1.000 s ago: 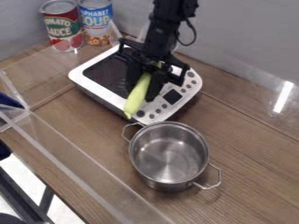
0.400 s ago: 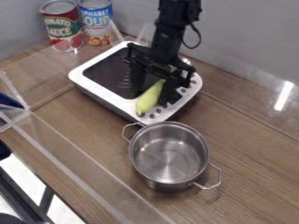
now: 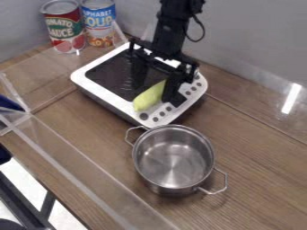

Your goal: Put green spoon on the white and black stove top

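The green spoon (image 3: 149, 94) is a pale yellow-green piece lying slanted on the front right part of the white and black stove top (image 3: 93, 83), over the edge of its black top and the button panel. My gripper (image 3: 159, 77) points steeply down right above the spoon. Its black fingers (image 3: 135, 65) stand spread to either side of the spoon's upper end, and they do not appear to clamp it. The spoon's far end is partly hidden behind the gripper.
A steel pot (image 3: 175, 160) with side handles stands just in front of the stove. Two cans (image 3: 63, 24) (image 3: 100, 22) stand at the back left against the wall. A blue object (image 3: 10, 115) shows at the left edge of the wooden table.
The spoon hung tilted over the stove's front edge in the shut gripper; now it rests higher on the stove. The fingers have spread apart and the gripper has lifted slightly.
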`<state>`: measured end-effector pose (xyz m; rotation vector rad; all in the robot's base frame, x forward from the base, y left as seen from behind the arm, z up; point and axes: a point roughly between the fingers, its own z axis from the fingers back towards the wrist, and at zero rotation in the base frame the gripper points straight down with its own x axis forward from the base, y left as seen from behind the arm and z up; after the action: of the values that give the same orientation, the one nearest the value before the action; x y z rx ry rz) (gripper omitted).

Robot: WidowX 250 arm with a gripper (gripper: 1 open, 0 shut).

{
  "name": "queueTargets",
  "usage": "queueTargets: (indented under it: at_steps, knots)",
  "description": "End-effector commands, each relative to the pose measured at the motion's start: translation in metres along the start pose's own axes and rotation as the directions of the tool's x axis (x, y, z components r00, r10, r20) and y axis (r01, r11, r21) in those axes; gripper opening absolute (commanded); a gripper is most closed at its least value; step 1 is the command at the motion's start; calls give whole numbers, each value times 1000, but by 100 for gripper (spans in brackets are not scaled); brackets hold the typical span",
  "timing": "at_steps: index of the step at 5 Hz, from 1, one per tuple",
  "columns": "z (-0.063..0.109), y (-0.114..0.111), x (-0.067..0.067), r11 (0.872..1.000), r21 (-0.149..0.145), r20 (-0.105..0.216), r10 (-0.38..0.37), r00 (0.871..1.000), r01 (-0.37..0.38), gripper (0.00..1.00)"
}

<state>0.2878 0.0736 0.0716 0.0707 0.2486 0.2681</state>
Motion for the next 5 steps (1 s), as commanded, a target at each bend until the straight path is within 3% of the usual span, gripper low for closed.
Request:
queueTargets:
  at_steps: [1,3,5]
  knots:
    - [32,-3,-1,999,-31,91,21,996,-18,100]
    - [28,-20,2,997,-82,88,20,996,-13,100]
    - [37,-7,-11,992,-109,96,79,992,-68,100]
